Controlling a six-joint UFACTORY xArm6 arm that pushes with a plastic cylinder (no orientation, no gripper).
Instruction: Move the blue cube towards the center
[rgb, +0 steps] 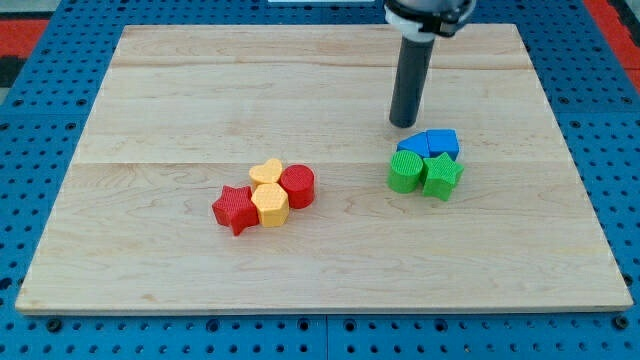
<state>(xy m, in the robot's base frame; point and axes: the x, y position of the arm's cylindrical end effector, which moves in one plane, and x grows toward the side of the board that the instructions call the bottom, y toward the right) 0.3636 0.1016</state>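
The blue cube (443, 142) sat on the view's right half of the wooden worktop (180, 100), a bit above the middle line. It was at the top right of a tight bunch of 4 blocks. Another blue block (412, 147), low and triangular, touched it on the view's left side. Below that one was a green cylinder (405, 172). A green star (441, 175) sat just under the blue cube and touched the green cylinder.

My tip (405, 124) was just above the triangular blue block, toward the view's top. It was very close to that block, but I could not tell if it touched. The blue cube was a little to the view's right of my tip and lower. The end effector was only a straight dark rod, so it had no parts to spread, press together or pinch with.

Well apart, on the view's left of the middle, was a second bunch of 4 blocks. A red star (234, 208) was at its left. A yellow hexagon block (270, 204) touched it. A yellow heart (266, 172) sat above the hexagon. A red cylinder (297, 186) was at the right of this bunch.

A blue board with many small holes (50, 60) lay under the worktop.
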